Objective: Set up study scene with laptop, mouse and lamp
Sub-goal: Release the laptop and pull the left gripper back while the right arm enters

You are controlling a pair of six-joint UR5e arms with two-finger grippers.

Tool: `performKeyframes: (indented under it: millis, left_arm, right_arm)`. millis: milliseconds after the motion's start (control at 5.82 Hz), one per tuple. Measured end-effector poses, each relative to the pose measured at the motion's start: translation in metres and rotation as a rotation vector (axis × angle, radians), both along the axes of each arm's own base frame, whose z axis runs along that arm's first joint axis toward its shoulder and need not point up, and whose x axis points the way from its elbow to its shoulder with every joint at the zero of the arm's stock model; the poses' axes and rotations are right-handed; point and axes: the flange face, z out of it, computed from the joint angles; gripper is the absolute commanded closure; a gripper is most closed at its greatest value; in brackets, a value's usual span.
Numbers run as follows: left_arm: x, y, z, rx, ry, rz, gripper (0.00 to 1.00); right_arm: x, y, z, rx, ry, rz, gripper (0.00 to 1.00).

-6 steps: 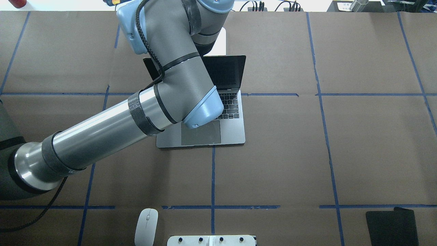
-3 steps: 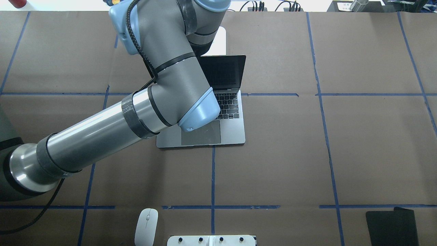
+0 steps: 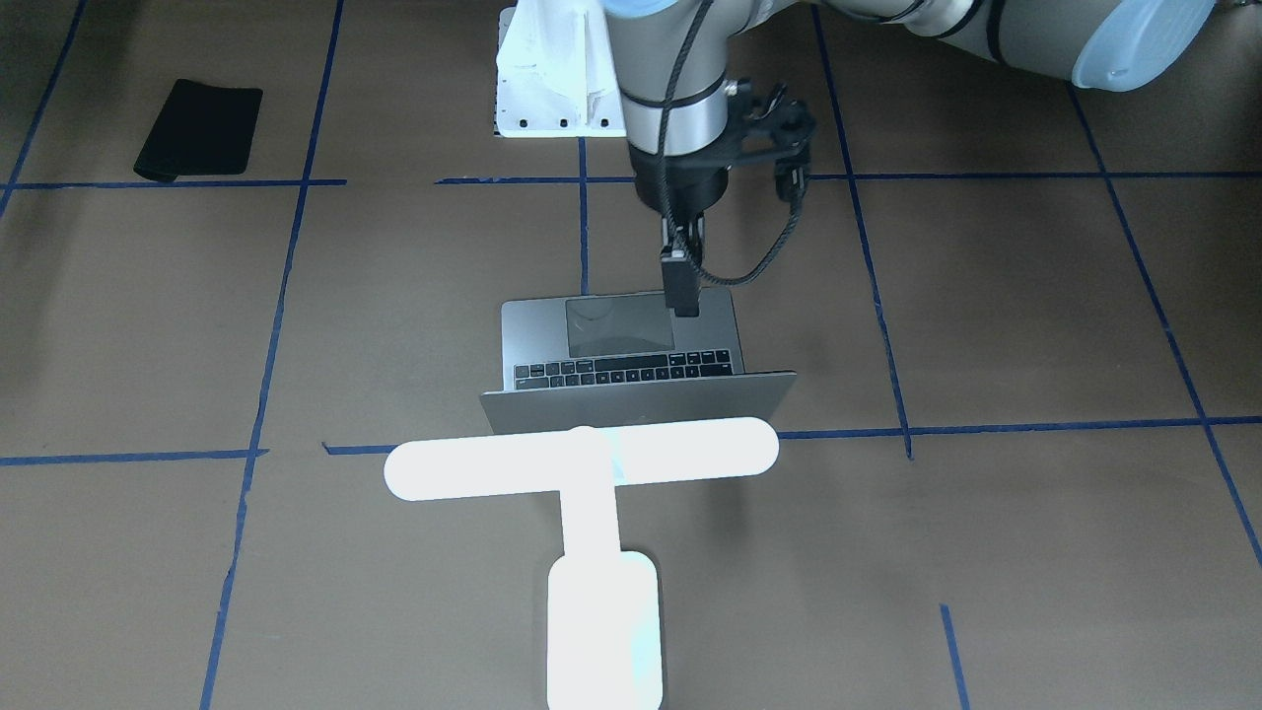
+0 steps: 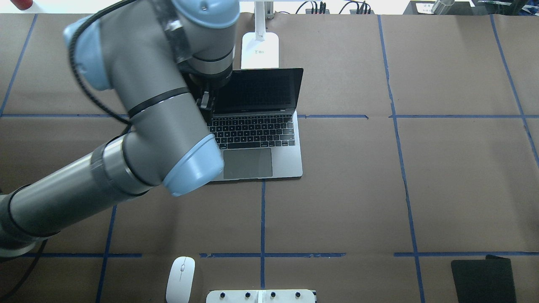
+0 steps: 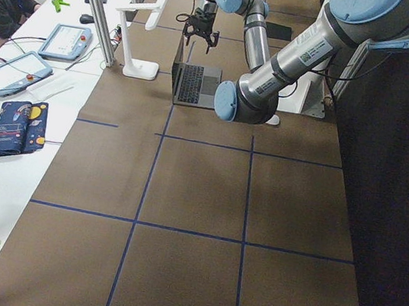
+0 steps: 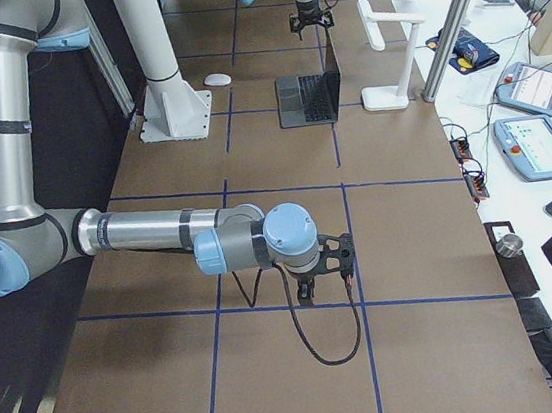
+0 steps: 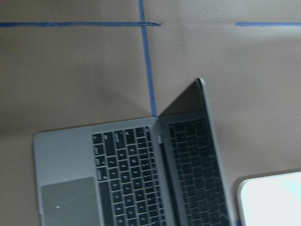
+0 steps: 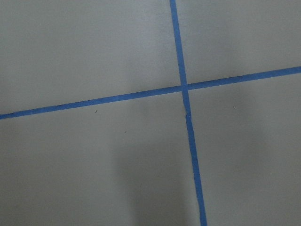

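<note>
left gripper (image 3: 683,304) hangs empty above the left side of the open laptop (image 4: 269,139); the side view shows its fingers parted with nothing between them. the laptop sits mid-table, its dark screen facing the robot. the lit lamp (image 3: 582,459) stands just behind the lid, on the operators' side. the right gripper (image 6: 311,288) hovers high over bare table, well apart from the scene, and whether it is wide or closed cannot be told. the mouse (image 4: 180,278) lies at the robot's edge of the table, just beside the white pedestal (image 4: 261,296), with a black mat (image 4: 482,280) off at the right corner. laptop and lamp look placed, so the mouse appears to be the step left. the next move likely calls for lowering the left gripper over the mouse, fingers astride its narrow sides, then setting it beside the laptop.
</note>
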Motion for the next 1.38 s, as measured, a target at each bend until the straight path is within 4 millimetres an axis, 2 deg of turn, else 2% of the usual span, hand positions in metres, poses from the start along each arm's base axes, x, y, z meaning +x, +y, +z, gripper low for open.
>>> performKeyframes:
  millis: [172,344,516,688,860,1032,1204,1376]
  left_arm:
    - [-0.008,0.022,0.008,0.019,-0.014,0.06,0.0]
    - [-0.015,0.053,0.017,0.063,-0.03,0.155,0.0]
    - [-0.033,0.093,0.034,0.143,-0.03,0.281,0.0]
    - [-0.05,0.124,0.05,0.231,-0.03,0.403,0.0]
    - [-0.053,0.149,0.06,0.313,-0.036,0.534,0.0]
    - [-0.044,0.169,0.069,0.385,-0.046,0.668,0.0]
    - [-0.027,0.19,0.079,0.468,-0.031,0.787,0.0]
    - [-0.012,0.207,0.096,0.554,0.021,0.852,0.0]
  right_arm:
    - [-0.026,-0.004,-0.018,-0.017,0.015,0.004,0.0]
    - [-0.056,-0.006,-0.042,-0.034,0.039,0.007,0.0]
    - [-0.091,-0.003,-0.068,-0.058,0.055,0.01,0.0]
    - [-0.133,0.004,-0.093,-0.088,0.077,0.016,0.0]
    - [-0.179,0.014,-0.115,-0.109,0.089,0.036,0.0]
    - [-0.218,0.025,-0.126,-0.116,0.089,0.054,0.0]
    - [-0.25,0.038,-0.127,-0.119,0.108,0.057,0.0]
    - [-0.266,0.052,-0.121,-0.119,0.131,0.046,0.0]
